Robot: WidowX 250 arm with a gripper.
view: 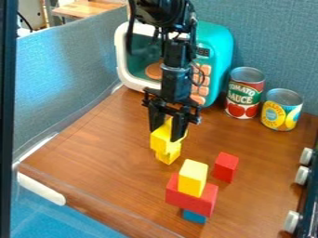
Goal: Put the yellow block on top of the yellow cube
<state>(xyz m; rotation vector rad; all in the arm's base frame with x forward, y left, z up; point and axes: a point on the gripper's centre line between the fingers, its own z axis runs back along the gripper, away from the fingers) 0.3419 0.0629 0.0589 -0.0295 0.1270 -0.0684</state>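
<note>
The yellow block [160,142] should handle as light and stiff, probably wood or foam, with little risk of breaking; its smooth-looking faces could slip or twist under an uneven grip. Opposite flat sides, near mid-height, make the best hold. The pincer [164,135] seems narrowed onto it, a finger at either side. The block sits between the fingertips, just above the yellow cube [169,157]; contact below is hard to judge. It looks plain, bright yellow, straight-edged.

The black arm [176,82] has blocky joints and black cables [130,36] looping alongside.
</note>
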